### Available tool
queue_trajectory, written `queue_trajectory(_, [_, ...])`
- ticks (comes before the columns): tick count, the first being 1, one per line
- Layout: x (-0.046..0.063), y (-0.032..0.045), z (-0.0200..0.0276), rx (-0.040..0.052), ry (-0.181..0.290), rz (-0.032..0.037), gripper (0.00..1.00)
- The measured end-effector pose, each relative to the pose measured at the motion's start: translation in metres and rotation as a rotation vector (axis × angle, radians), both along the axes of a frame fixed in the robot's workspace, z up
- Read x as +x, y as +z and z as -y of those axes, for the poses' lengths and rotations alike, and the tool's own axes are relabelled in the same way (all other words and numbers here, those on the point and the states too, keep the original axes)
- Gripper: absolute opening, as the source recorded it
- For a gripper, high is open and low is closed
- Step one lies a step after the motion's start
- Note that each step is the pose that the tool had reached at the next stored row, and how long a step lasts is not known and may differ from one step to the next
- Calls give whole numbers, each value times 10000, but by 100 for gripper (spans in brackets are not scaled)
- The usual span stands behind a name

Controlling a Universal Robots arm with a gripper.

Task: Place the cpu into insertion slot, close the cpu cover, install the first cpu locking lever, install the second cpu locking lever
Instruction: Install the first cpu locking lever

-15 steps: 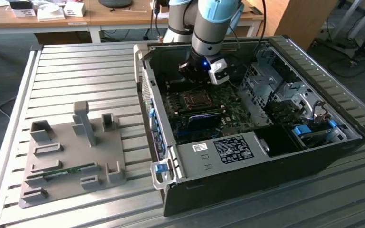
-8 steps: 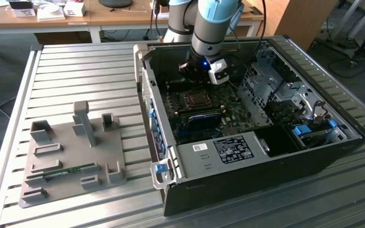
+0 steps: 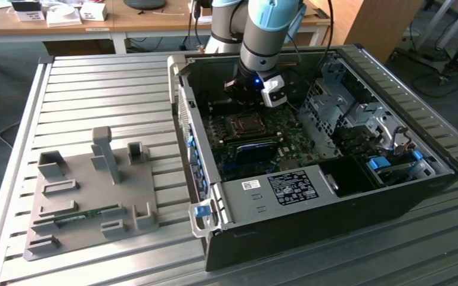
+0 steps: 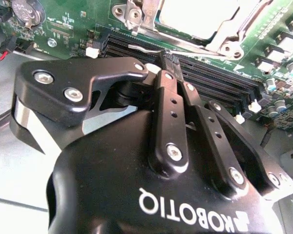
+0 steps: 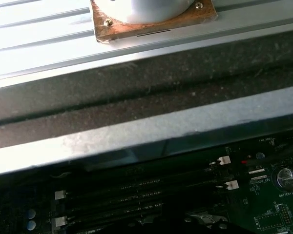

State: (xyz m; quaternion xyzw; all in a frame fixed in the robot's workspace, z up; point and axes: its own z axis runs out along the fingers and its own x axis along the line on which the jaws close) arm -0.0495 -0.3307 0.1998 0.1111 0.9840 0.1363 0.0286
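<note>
Robot arm hangs near-vertical, gripper pointing down, fingers pinched together.

In the exterior view the grey and light-blue arm drops from the top edge, leaning slightly toward the exterior view's left. Its wrist carries a white block w/ a small blue light beside the black gripper. In the second wrist view the gripper shows a glossy black body and bolted linkage bars. Two slim fingers run side by side and converge at the tips, w/ no visible gap betw. them.
</note>
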Motion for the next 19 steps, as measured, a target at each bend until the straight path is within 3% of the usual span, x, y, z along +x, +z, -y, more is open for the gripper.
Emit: queue_trajectory(19, [0,-12,-21,1,0,1,11])
